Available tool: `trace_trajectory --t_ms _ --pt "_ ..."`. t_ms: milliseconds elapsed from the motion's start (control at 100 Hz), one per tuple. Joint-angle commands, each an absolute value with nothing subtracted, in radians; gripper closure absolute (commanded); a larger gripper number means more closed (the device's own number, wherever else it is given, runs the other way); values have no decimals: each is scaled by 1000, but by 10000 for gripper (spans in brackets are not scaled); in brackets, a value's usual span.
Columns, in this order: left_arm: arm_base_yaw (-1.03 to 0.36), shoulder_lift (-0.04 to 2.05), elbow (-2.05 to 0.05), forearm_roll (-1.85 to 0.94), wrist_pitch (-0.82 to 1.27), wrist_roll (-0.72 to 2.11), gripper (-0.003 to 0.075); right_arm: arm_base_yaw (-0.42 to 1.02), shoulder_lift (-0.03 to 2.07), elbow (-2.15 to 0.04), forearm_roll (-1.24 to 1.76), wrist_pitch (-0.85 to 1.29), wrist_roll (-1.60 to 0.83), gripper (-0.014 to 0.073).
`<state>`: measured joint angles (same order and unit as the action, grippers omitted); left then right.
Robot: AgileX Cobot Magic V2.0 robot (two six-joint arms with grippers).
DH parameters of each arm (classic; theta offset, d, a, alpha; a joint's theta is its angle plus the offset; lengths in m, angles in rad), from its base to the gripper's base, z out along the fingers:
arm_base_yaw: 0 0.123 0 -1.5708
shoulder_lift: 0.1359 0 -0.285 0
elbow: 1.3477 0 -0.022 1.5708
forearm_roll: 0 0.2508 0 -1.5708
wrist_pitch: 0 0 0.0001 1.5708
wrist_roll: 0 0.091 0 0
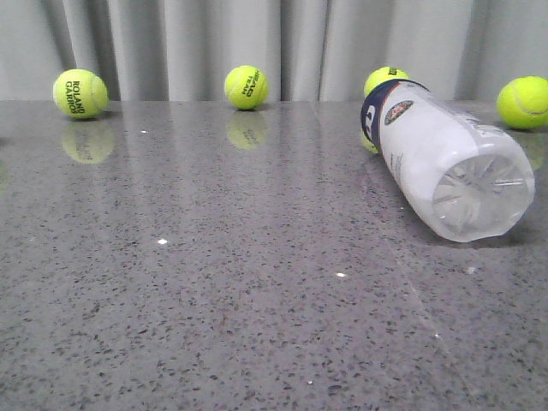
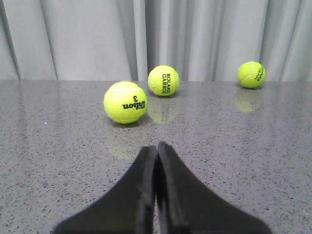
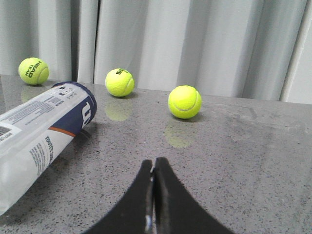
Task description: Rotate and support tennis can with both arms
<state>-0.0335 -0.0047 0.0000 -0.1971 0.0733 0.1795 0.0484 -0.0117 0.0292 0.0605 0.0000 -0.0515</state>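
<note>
can: long clear-plastic tennis can [image 1: 437, 158] with white label and navy band lay on its side, right of the grey speckled table [image 1: 214, 282], ribbed base toward us.
left gripper [image 2: 156, 148]: black wedge fingers pressed together, empty, well away from the can.
right gripper [image 3: 154, 163]: also clamped together, empty, beside the can.
handling: we judged it light, thin-walled, slick, prone to rolling.
hold: label mid-body and near the ribbed base.

Tennis can [image 1: 445, 158] lies on its side on the surface [image 1: 214, 282], at 2 o'clock, base toward camera. Roland Garros ball [image 1: 80, 93] at 10, Head ball [image 1: 247, 86] at 12, two balls behind the can.
</note>
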Motion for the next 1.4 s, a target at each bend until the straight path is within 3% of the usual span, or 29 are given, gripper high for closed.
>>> trace_trajectory --t_ms 0,330,580,1040,1140,1210,1320,1390 --pt "-34 -37 45 -205 0 170 740 43 -33 10 53 -77 -58 662" --pt "-34 -37 45 -205 0 170 740 43 -33 3 54 -97 -56 662" --pt "-34 -37 45 -205 0 170 740 44 1 -167 55 177 -56 662" --pt "-34 -37 45 -205 0 170 740 44 434 -646 65 569 -56 649" --pt "-34 -37 45 -205 0 170 740 44 531 -712 65 627 -56 569" --pt "-34 -37 45 -205 0 170 740 44 580 -743 65 645 -56 459" --pt "-34 -37 45 -205 0 170 740 44 633 -766 65 646 -56 232" --pt "-34 -37 45 -205 0 170 740 44 653 -771 65 643 -56 36"
